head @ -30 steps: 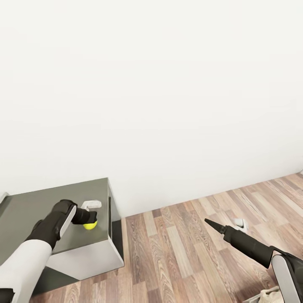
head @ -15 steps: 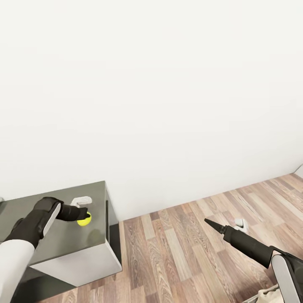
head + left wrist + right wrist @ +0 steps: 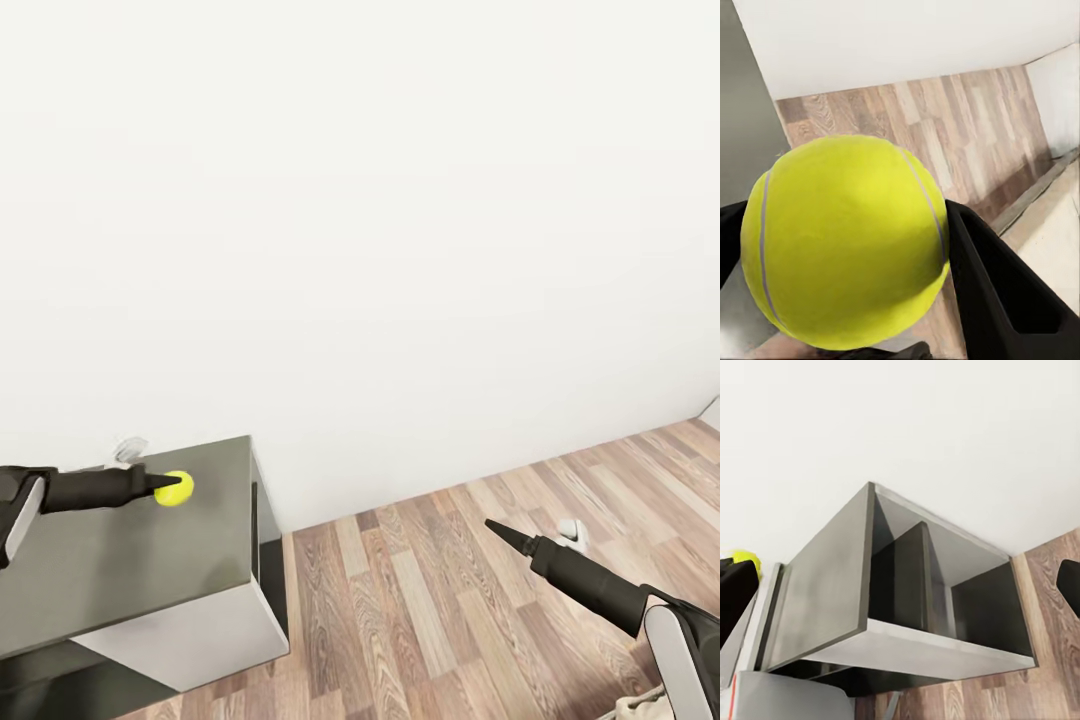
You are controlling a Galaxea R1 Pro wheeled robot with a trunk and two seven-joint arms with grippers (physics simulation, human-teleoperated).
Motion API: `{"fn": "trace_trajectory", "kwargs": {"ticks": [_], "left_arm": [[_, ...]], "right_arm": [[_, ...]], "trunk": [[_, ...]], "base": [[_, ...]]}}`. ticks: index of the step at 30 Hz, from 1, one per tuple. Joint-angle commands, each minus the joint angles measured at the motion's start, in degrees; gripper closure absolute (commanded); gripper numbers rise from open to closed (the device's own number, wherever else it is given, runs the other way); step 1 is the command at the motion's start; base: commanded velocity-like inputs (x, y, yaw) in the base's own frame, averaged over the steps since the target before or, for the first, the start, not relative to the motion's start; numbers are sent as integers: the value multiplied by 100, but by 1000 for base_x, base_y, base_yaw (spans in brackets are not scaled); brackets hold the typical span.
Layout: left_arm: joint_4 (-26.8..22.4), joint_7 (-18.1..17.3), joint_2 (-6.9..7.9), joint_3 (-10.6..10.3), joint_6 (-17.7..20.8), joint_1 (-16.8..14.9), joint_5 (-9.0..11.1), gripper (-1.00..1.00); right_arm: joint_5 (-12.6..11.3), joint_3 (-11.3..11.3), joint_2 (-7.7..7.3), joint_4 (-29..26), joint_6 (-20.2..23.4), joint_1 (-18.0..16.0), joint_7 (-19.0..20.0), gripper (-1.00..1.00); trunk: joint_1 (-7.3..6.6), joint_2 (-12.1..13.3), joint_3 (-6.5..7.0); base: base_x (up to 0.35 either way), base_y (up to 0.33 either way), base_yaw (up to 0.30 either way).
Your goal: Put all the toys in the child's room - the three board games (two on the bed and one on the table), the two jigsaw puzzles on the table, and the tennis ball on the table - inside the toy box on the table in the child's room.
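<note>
The tennis ball [image 3: 174, 488], small and yellow-green, is held just above the dark grey corner section of the table [image 3: 120, 570], near its back edge. My left gripper [image 3: 166, 486] is shut on it; in the left wrist view the tennis ball [image 3: 844, 240] sits between the black fingers [image 3: 1001, 296]. From the right wrist view, the tennis ball [image 3: 745, 558] peeks out beside the table [image 3: 825, 600]. My right gripper [image 3: 493, 526] hangs open over the wood floor to the right, with one fingertip [image 3: 1070, 585] at the picture's edge and nothing held. The toy box is out of view.
A plain white wall runs behind the table. The table's end has open dark shelves [image 3: 945, 585] facing the plank floor [image 3: 450, 600]. A small white part of the right gripper shows against the floor. Another small pale part [image 3: 130, 450], on the left gripper, shows at the table's back edge.
My left gripper has lifted the tennis ball off the table top and carried it back and to the left. The view has shifted slightly. The right arm has stayed put.
</note>
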Motion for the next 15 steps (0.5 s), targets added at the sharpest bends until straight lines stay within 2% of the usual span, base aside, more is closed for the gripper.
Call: {"fn": "trace_trajectory", "kwargs": {"ticks": [1,2,4,5,7,11,15], "left_arm": [[1,-201,31,59,25,9,-2,100],[3,-534,74,155,10,32,-5,100],[4,-839,108,235,-22,71,-16,100],[4,-1116,129,297,-87,152,-20,100],[5,-1457,148,362,-211,312,-15,100],[3,-1938,160,526,-432,515,3,100],[-2,-2335,169,790,-512,585,-22,100]], "right_arm": [[0,-6,1,-6,28,-6,21,-100],[-1,-5,6,-13,28,-7,23,-100],[-1,-5,16,-17,29,-5,25,-100],[-2,-4,30,-17,29,-4,26,-100],[-2,0,43,-15,29,-2,28,-100],[-3,37,52,-11,-9,-1,26,-100],[-35,304,50,-2,-328,-2,17,-100]], "trunk": [[4,-10,-2],[4,-10,8],[4,-10,27],[4,-10,36],[4,-10,55],[4,-10,93],[4,-10,131]], "base": [[0,0,0],[0,0,0],[0,0,0],[0,0,0],[0,0,0],[0,0,0],[0,0,0]]}}
